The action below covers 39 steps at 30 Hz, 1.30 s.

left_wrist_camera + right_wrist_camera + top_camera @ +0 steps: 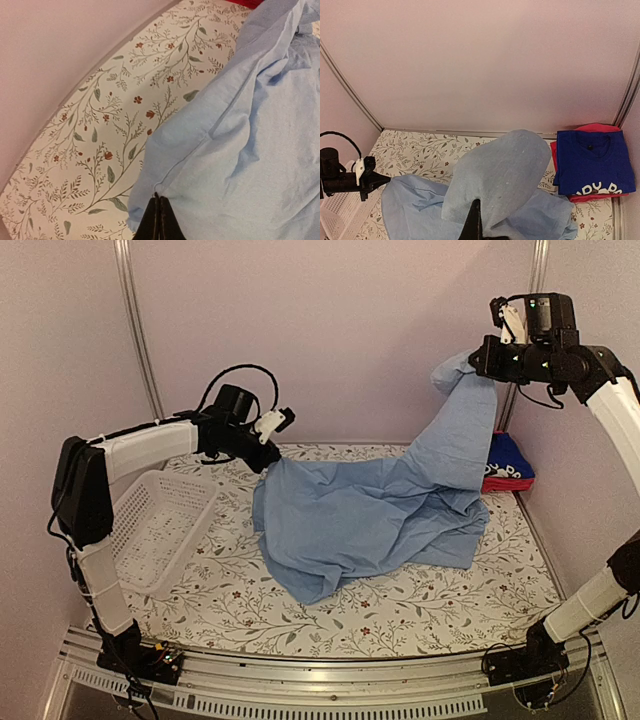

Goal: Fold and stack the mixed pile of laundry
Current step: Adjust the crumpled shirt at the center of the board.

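Light-blue shirt (370, 525), one rumpled garment, sprawls across the middle of the table cover (400, 615) in the top view. The left gripper (262, 462) pinches its far-left edge and the right gripper (482, 362) pinches a part held high.

Left wrist view: jaws pressed together on a hem.

Right wrist view: one royal-blue shirt (592, 160) lies folded on one red-pink garment (592, 127) in the far right corner.

We find the red-pink garment (595, 127) at the far right corner of the table (450, 605) almost wholly covered by the royal-blue shirt (592, 160), whose white print we cannot read in full. The wrist views' bottom edges cut off the left gripper (158, 201) and right gripper (476, 207). The light-blue shirt (370, 510) hides its own underside.
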Each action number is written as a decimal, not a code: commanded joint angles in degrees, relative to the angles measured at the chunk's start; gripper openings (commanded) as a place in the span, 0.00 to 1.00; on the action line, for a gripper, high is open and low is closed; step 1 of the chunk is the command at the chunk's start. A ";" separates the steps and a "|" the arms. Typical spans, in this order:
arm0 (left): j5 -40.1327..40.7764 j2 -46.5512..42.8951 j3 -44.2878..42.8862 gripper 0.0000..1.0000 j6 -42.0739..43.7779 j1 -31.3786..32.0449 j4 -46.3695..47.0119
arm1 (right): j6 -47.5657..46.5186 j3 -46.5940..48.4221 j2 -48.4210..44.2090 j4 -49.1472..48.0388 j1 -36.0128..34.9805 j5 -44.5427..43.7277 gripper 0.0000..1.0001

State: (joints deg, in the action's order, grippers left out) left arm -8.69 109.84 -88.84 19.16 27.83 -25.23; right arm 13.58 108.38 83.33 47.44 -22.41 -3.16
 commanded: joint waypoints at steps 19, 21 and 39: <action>5.62 -20.73 -19.67 0.00 -5.39 9.58 -1.73 | -22.19 20.56 -4.67 -28.25 2.07 0.22 0.00; 5.90 -22.97 -18.36 0.00 -5.56 11.28 -1.67 | -22.35 19.87 -6.55 -28.19 2.09 1.52 0.00; -3.62 -18.55 16.86 0.89 1.47 12.48 20.68 | -16.01 -5.43 -22.09 -14.51 2.02 15.98 0.00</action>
State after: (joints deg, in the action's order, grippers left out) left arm -6.39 85.78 -66.72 17.12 39.99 -11.27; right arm -6.79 107.59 65.82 27.38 -20.56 7.57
